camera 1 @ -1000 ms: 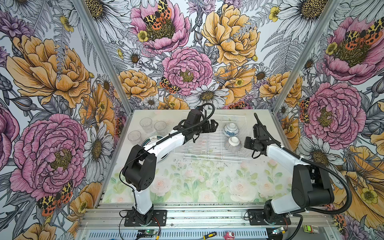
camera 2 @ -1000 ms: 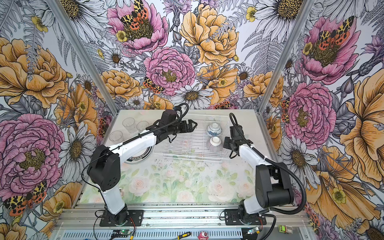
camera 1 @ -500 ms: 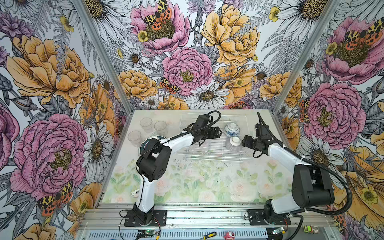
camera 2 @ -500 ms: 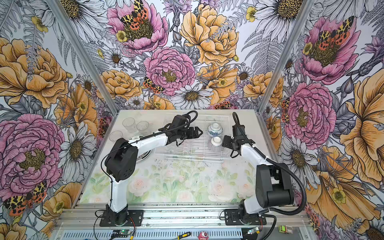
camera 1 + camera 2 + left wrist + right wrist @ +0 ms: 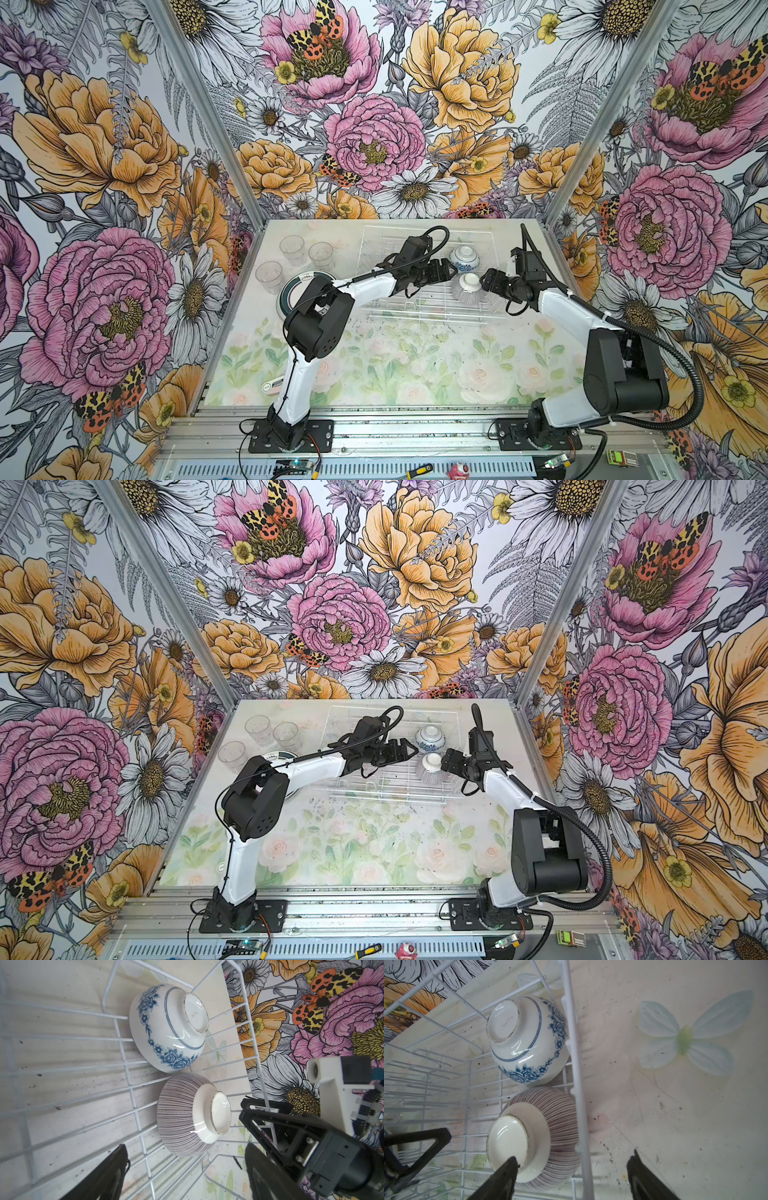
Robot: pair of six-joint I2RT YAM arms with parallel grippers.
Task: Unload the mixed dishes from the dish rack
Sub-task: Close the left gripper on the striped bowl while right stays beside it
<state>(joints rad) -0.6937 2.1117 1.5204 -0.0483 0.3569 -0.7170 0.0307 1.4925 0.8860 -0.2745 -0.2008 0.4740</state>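
My right gripper (image 5: pixel 574 1156) is the nearer hand to the next dish, and its jaws stand wide apart with nothing gripped. The striped bowl (image 5: pixel 554 1126) sits upside down, foot up, at the right end of the dish rack (image 5: pixel 376 249). The blue-flowered bowl (image 5: pixel 529 1043) is just behind it, also inverted, and the two touch or nearly do. In the right wrist view, one finger (image 5: pixel 506 1172) reaches over the edge of the striped bowl's foot; I cannot tell whether it touches. My other finger hangs outside the rack, over bare table. So the rack's side wire (image 5: pixel 576 1076) runs between my fingers together with the bowl's wall, and the coming move turns on that. I judge I must shift inward, clear of the wire, before closing, or I would pinch wire and bowl together. The bowl is round, so it has no long axis to line up with, only the upturned foot and the sloping wall. My left gripper (image 5: pixel 451 269) is also spread open and empty. It reaches along the rack from the opposite side and sits just beside both bowls. Three tumblers (image 5: pixel 293 249) and a plate (image 5: pixel 291 286) stand on the table left of the rack.
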